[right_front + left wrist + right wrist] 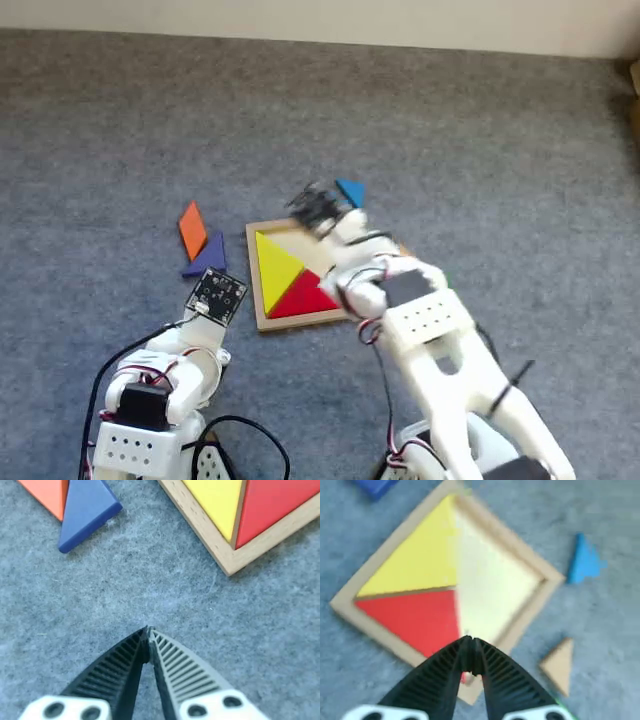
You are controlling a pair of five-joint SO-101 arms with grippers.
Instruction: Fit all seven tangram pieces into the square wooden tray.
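On the grey carpet, left of centre: orange parallelogram touching dark blue triangle. Just beside them, left gripper, fingers pressed together, empty. Mid-carpet: wooden tray holding yellow triangle and red triangle. Over the tray, right gripper, likewise closed on nothing. Off the tray's far corner, light blue triangle.

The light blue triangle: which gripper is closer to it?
Right. The right gripper is above the tray, close by the light blue triangle. The left gripper is over the carpet off the tray's opposite corner, much farther away.
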